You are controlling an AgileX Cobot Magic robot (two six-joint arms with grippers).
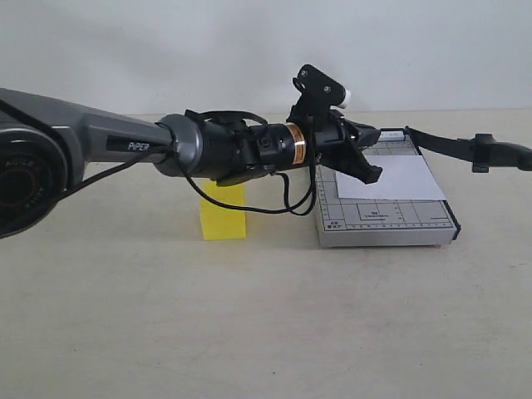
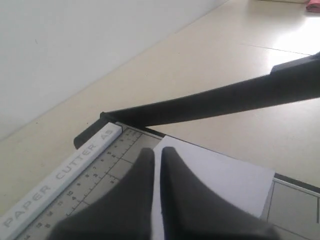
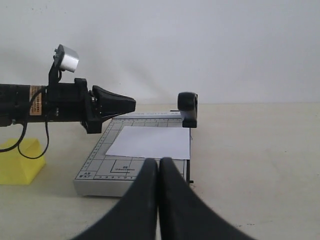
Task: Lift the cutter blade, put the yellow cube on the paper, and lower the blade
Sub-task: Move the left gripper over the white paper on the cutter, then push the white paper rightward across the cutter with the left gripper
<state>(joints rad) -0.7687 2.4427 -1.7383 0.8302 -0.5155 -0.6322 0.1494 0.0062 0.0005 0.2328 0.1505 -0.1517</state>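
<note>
The cutter blade [image 1: 449, 145] stands raised off the grey gridded board [image 1: 384, 218], its arm [image 2: 215, 100] slanting up from the hinge. Its thick handle [image 3: 188, 107] hangs above the board's edge. The white paper [image 1: 391, 178] lies flat on the board, with nothing on it. My left gripper [image 1: 371, 173] hovers low over the paper's [image 2: 225, 175] near corner, jaws shut and holding nothing. The yellow cube [image 1: 223, 213] rests on the table left of the board, partly behind my left arm. My right gripper [image 3: 159, 161] is shut and empty, back from the board's front edge.
A white wall runs behind the beige table [image 1: 266, 324]. The left arm's black cable [image 1: 249, 208] droops in front of the cube. A pale guide bar lettered "PAPER CUTTER" [image 2: 65, 172] lines the board's hinge side.
</note>
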